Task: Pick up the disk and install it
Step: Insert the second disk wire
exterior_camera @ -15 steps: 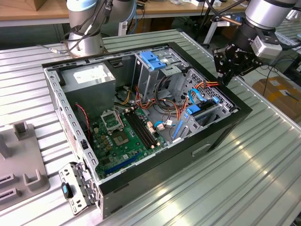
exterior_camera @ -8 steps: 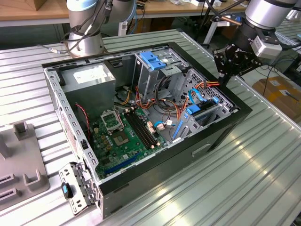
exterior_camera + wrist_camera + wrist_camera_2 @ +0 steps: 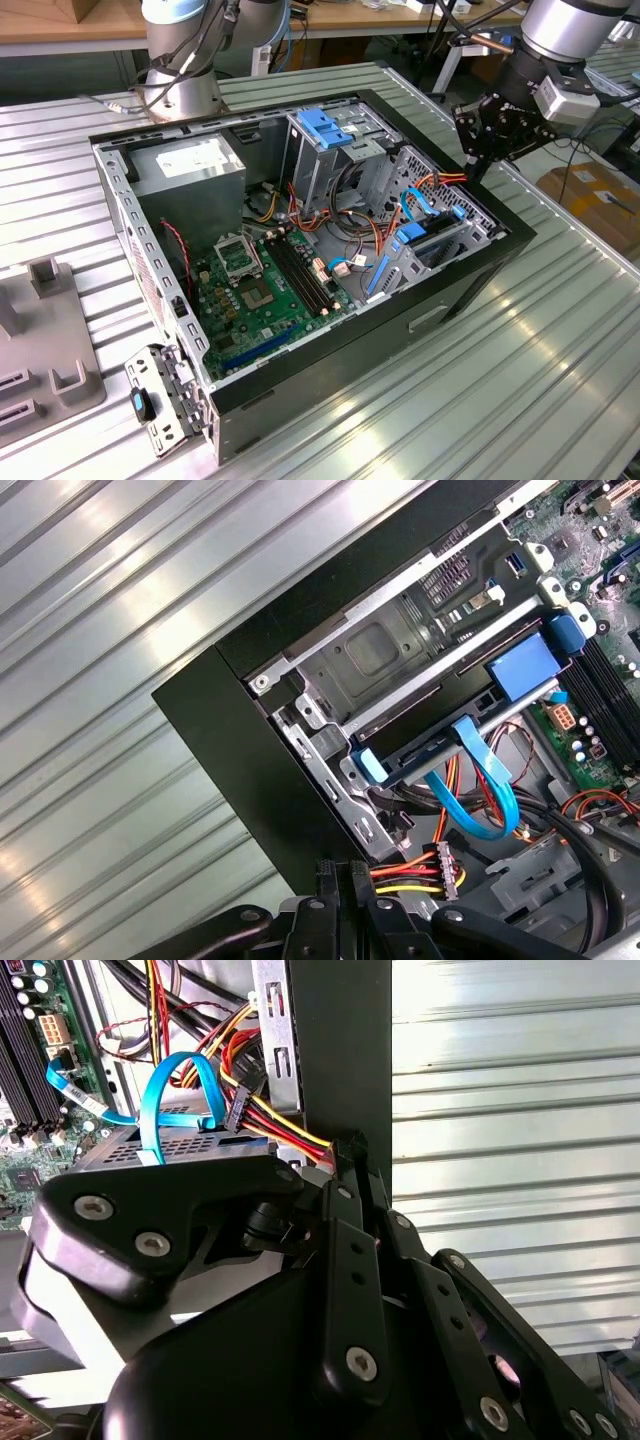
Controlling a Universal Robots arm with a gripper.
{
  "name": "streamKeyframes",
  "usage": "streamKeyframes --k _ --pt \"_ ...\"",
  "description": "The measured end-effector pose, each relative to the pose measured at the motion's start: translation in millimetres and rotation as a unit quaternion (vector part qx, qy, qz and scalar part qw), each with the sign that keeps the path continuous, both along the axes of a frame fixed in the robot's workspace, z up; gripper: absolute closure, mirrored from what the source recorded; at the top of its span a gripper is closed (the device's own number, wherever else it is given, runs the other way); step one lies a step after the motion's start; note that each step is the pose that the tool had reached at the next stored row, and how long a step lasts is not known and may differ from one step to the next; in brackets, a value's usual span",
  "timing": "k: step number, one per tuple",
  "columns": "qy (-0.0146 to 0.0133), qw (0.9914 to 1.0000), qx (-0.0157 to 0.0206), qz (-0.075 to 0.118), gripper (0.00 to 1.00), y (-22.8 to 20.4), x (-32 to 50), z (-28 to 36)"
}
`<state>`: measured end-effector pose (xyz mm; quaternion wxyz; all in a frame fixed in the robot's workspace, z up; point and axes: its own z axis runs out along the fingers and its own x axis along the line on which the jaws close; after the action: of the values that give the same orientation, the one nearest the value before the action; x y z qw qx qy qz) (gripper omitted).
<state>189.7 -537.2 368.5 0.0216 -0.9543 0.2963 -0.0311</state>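
Observation:
The open computer case (image 3: 470, 285) lies on its side on the ribbed metal table. The disk (image 3: 372, 765) lies flat in the drive bay at the case's corner on the exterior view's right, one blue side rail showing and a light-blue data cable (image 3: 490, 790) looping over it. In the exterior view the disk (image 3: 432, 238) lies low in that corner, and in the second wrist view the disk (image 3: 170, 1145) is a dark flat slab under the blue loop. My black gripper (image 3: 478, 165) hovers just above the case rim beside that bay, fingers closed on the end of a power cable.
A grey power-supply box (image 3: 190, 165) sits at the case's far end, a blue-topped drive cage (image 3: 325, 130) beside it, and the green motherboard (image 3: 265, 285) on the floor. Red, yellow and orange wires (image 3: 420, 875) run into my fingers. A grey fixture (image 3: 45, 350) stands at the exterior view's left.

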Motion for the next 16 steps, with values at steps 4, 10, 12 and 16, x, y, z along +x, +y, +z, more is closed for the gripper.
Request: streamKeyframes --k 4,10,12,16 --pt "0.0000 1.00000 -0.0001 0.000 0.84 0.0 0.0 9.6" --pt "0.0000 1.00000 -0.0001 0.000 0.84 -0.1 0.0 14.5" --pt "0.0000 1.00000 -0.0002 0.000 0.84 0.0 0.0 16.9" --pt "0.0000 1.00000 -0.0001 0.000 0.84 0.0 0.0 18.7"
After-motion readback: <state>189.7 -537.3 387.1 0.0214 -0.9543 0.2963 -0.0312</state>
